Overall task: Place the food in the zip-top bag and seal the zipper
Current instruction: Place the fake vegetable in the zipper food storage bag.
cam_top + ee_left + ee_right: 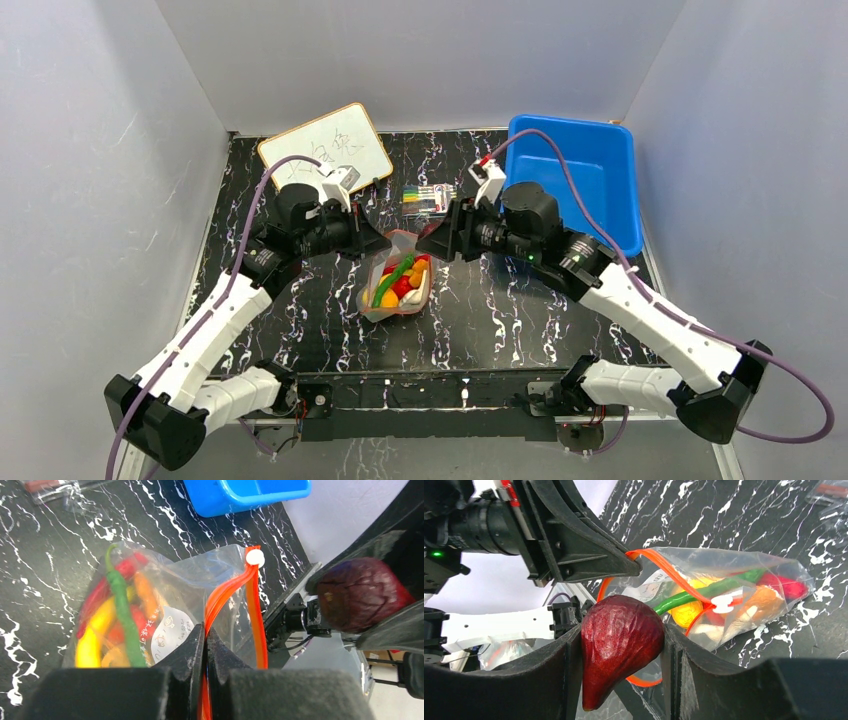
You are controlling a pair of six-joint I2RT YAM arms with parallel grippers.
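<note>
The clear zip-top bag [398,290] lies mid-table with its mouth facing the far side, holding a yellow banana, red chili, green pepper [122,615] and other toy food. My left gripper [205,635] is shut on the orange-red zipper [235,587] at the mouth's left edge, lifting it; a white slider [255,557] sits at the strip's end. My right gripper [621,635] is shut on a dark red fig-shaped food piece [619,655], just above the bag's mouth [649,560] and facing the left gripper [631,569]. In the top view both grippers [383,240] [425,243] meet over the bag's far end.
A blue plastic tub [585,180] stands at the back right. A whiteboard [325,150] lies at the back left, and a pack of coloured markers [432,197] lies just behind the bag. Grey walls enclose the black marbled table [520,320].
</note>
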